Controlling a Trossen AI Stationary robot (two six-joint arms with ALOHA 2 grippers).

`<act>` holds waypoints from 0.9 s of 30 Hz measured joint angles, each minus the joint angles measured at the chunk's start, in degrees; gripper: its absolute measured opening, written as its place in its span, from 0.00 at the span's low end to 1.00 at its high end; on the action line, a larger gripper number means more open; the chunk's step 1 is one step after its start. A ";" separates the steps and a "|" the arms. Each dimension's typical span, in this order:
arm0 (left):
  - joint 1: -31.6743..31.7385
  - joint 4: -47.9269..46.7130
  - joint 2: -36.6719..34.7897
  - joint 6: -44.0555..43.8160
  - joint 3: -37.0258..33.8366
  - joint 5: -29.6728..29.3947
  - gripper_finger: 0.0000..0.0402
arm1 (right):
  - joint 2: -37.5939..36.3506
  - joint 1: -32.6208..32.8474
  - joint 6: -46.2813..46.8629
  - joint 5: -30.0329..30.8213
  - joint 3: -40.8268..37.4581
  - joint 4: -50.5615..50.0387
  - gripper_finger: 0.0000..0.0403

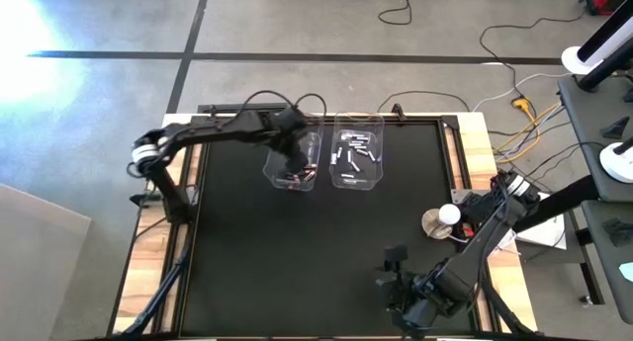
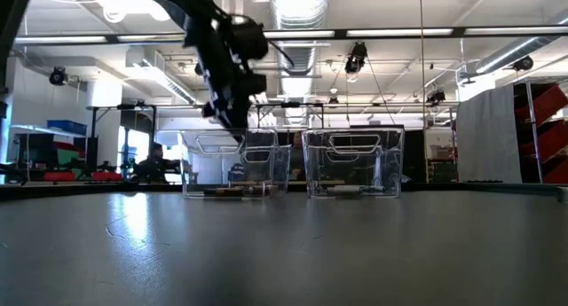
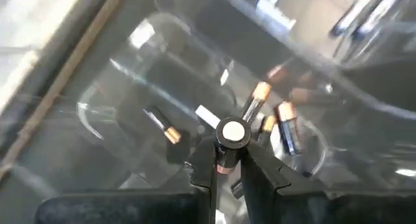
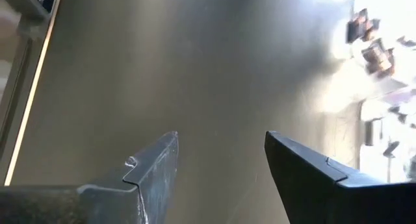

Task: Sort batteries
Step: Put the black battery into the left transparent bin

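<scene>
Left jaws pinch battery (image 3: 232,138) upright, above left bin (image 1: 293,163).

Bright ceiling strip lights (image 2: 293,31) glare overhead; both wrist views are blurred, with washed-out corners.

batteries (image 1: 354,155): dark ones left bin | silvery ones right bin

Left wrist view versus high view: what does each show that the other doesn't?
Only the left wrist view shows the left gripper shut on a battery held end-on, above dark, copper-tipped batteries. Only the high view shows the whole right bin of silvery batteries and the right gripper, open, near the table's front. Both show the left bin.
</scene>
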 joint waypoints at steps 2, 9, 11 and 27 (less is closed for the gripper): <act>1.05 -1.13 3.32 0.14 1.60 0.97 0.07 | 0.04 0.00 0.04 -1.06 -0.67 0.10 0.56; 2.90 -8.63 14.06 1.39 12.84 0.78 0.07 | -0.23 -0.15 1.83 -1.14 -1.09 0.12 0.56; 3.07 -11.09 16.82 2.01 15.81 0.80 0.07 | -0.46 -0.14 3.03 -1.82 -1.10 0.09 0.56; 2.94 -16.46 29.54 5.30 25.85 0.95 0.07 | -0.66 1.04 5.14 -4.11 -1.44 0.09 0.56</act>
